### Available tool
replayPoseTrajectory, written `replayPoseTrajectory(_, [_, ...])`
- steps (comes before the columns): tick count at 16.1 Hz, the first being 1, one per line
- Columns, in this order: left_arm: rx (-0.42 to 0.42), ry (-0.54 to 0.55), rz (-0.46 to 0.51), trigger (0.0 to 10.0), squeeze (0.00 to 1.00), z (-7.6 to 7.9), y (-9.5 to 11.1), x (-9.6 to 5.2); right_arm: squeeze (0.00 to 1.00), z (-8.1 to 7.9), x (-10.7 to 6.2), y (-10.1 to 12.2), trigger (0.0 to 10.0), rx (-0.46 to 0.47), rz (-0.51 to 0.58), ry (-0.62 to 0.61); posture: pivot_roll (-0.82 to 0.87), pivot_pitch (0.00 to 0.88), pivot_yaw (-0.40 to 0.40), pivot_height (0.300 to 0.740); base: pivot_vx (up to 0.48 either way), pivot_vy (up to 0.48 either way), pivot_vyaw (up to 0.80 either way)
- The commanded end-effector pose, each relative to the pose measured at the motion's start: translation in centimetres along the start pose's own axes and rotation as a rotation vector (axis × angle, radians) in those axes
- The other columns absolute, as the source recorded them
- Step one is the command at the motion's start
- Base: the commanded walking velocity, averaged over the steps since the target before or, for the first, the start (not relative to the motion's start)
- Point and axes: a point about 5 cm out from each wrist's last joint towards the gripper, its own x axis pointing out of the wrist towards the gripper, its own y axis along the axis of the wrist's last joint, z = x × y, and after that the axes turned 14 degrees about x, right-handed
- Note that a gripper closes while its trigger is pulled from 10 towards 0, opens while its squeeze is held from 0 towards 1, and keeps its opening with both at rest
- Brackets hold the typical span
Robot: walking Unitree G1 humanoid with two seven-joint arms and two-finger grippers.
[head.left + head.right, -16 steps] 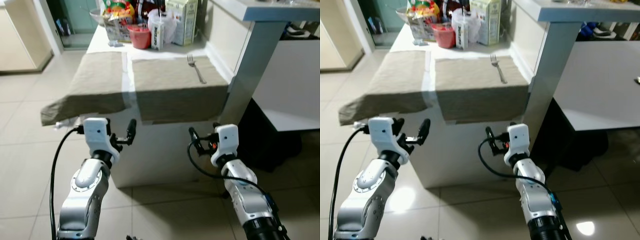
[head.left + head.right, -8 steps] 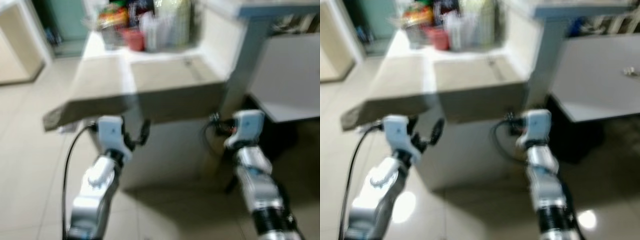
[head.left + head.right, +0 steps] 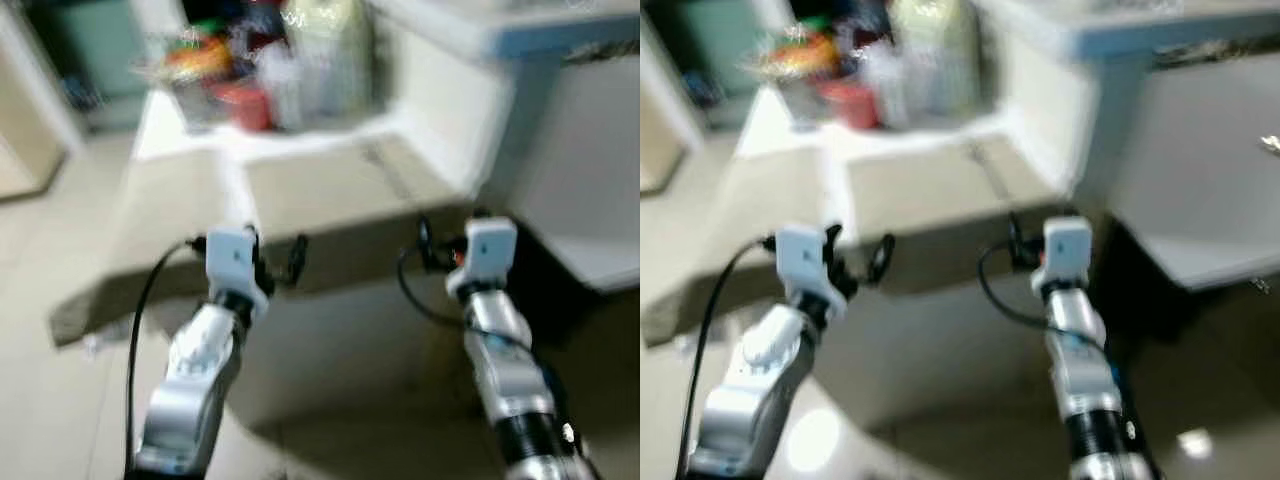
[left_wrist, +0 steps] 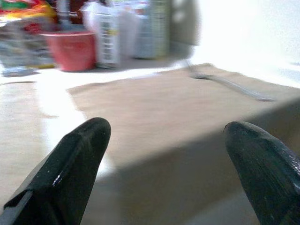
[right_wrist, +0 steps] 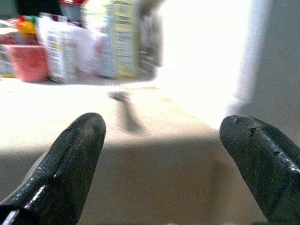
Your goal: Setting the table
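A white table (image 3: 190, 145) carries two beige placemats, one on the left (image 3: 165, 200) and one on the right (image 3: 320, 190). On the right placemat's far side lies a silver fork (image 4: 229, 83), blurred in the right wrist view as the fork (image 5: 124, 111). My left gripper (image 3: 276, 256) hangs open and empty just in front of the table's near edge. Level with it, my right gripper (image 3: 440, 250) is open and empty too, before the right placemat's corner. The head views are blurred.
A red cup (image 4: 70, 49), cartons (image 3: 320, 45) and packets crowd the table's far end. A tall white counter with a pillar (image 3: 500, 60) stands close on the right, a lower white surface (image 3: 590, 190) beyond it. Tiled floor (image 3: 40, 250) lies to the left.
The whole picture has shifted and blurred, so the camera is moving. Both grippers now only appear against the table's front edge instead of below it. Both stay open and empty.
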Motion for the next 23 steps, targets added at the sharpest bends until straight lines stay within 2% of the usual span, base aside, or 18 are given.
replayPoseTrajectory(1, [0.034,0.000,0.033,10.0,0.00,-0.2,0.8,0.2,0.00,-1.5,1.1,2.5,10.0,-0.018,0.101,0.056,-0.18,0.000,0.089,0.740,0.480,0.000,0.00])
replayPoseTrajectory(3, [0.050,0.013,0.035,10.0,0.00,-0.3,1.0,0.3,0.00,-2.5,2.0,3.9,10.0,-0.007,0.141,0.092,-0.17,0.000,0.091,0.740,0.231,0.000,0.00])
replayPoseTrajectory(5, [0.043,0.009,0.045,10.0,0.00,-0.5,1.3,0.4,0.00,-3.9,4.2,6.0,10.0,0.024,0.167,0.143,-0.16,0.000,0.094,0.740,0.000,0.000,0.00])
replayPoseTrajectory(7, [0.040,0.013,0.041,10.0,0.00,-0.7,1.3,0.3,0.00,-4.3,5.5,6.7,10.0,0.041,0.155,0.150,-0.15,0.000,0.100,0.740,0.000,0.000,0.00])
replayPoseTrajectory(8, [0.045,0.011,0.035,10.0,0.00,-0.8,1.2,0.3,0.00,-4.2,6.2,6.6,10.0,0.038,0.125,0.133,-0.15,0.000,0.102,0.740,0.000,0.000,0.00])
replayPoseTrajectory(10, [0.046,0.011,0.026,10.0,0.00,-1.0,1.2,0.2,0.00,-3.8,7.5,4.9,10.0,0.010,0.008,0.109,-0.13,0.000,0.106,0.740,0.000,0.000,0.00])
replayPoseTrajectory(12, [0.046,0.012,0.025,10.0,0.00,-1.0,1.2,0.2,0.00,-3.6,7.8,4.5,10.0,0.011,-0.029,0.104,-0.13,0.000,0.105,0.740,0.000,0.000,0.00])
replayPoseTrajectory(14, [0.047,0.020,0.014,10.0,0.00,-1.3,1.1,-0.1,0.00,-2.6,8.7,3.8,10.0,0.001,-0.091,0.024,-0.11,0.000,0.109,0.740,0.000,0.000,0.00])
replayPoseTrajectory(18, [0.057,0.021,-0.002,10.0,0.00,-1.7,1.0,-0.8,0.00,-0.5,10.1,5.9,10.0,-0.051,-0.026,-0.121,-0.09,0.000,0.117,0.740,0.000,0.000,0.00])
replayPoseTrajectory(20, [0.055,0.016,-0.004,10.0,0.00,-1.6,1.0,-0.9,0.00,0.1,10.3,6.5,10.0,-0.069,-0.007,-0.146,-0.09,0.000,0.118,0.740,0.000,0.000,0.00])
replayPoseTrajectory(23, [0.048,0.005,-0.007,10.0,0.00,-1.3,1.0,-1.0,0.00,1.5,10.3,5.8,10.0,-0.071,-0.058,-0.209,-0.10,0.000,0.119,0.740,0.000,0.000,0.00])
